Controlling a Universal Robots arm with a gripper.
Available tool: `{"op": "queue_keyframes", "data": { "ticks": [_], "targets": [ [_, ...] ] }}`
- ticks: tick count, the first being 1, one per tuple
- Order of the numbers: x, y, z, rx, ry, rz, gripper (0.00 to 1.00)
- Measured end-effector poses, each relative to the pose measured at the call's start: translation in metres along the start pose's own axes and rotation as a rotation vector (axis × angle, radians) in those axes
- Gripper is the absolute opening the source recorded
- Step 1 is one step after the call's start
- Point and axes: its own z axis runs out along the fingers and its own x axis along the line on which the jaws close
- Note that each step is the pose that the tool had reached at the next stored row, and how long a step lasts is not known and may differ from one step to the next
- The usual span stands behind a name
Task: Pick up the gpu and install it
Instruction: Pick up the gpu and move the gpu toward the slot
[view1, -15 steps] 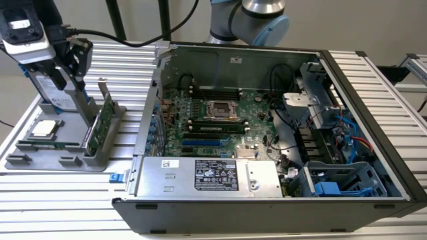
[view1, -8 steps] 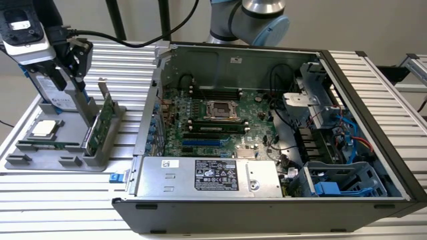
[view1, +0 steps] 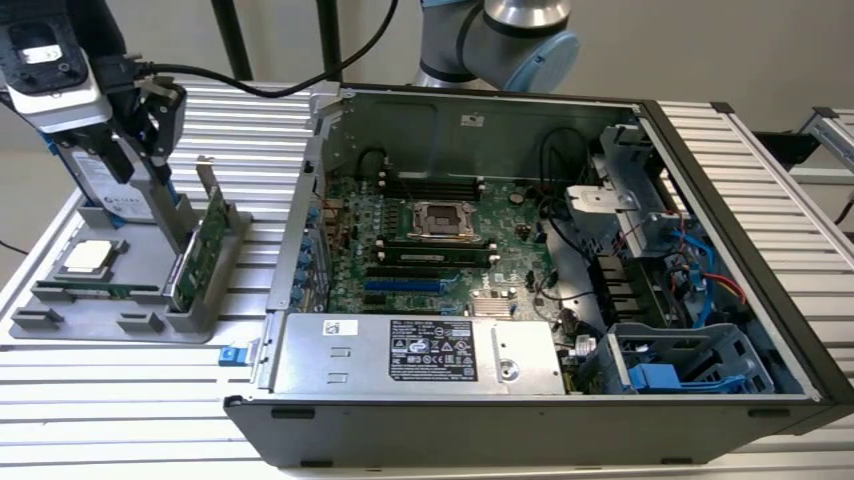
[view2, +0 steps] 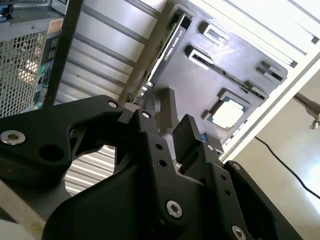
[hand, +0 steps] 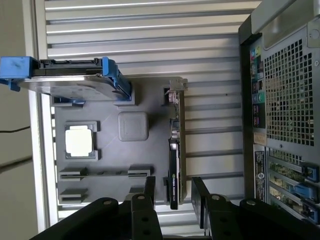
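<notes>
Hovering in the exterior view: gripper (view1: 154, 135) above the gray holder (view1: 120, 325), apart from the gpu (view1: 207, 250). The card stands on edge in its slot, likely so I can straddle it. The open computer case (view1: 534, 250) is just beside.

First wrist view: jaws open, gpu (hand: 175, 150) lined up between them, untouched.

Second wrist view: gpu (view2: 170, 45) beyond my fingers (view2: 187, 135). Ribbed metal table (view2: 100, 65); past its edge, a pale surface and a black cable (view2: 285, 167).

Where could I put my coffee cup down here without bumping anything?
Bare ribbed table lies in front of the grey parts tray, and another strip runs past the computer case on the exterior view's right. The tray is crowded with the hard drive, gpu and processor chip, the gripper hangs over it, and the gap between tray and case is narrow.
</notes>
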Motion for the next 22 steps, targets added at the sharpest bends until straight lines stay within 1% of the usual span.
{"op": "queue_keyframes", "data": {
  "ticks": [22],
  "targets": [
    [-0.0007,-0.0044,0.0067,0.0001,0.0017,0.0,1.0]
  ]
}}
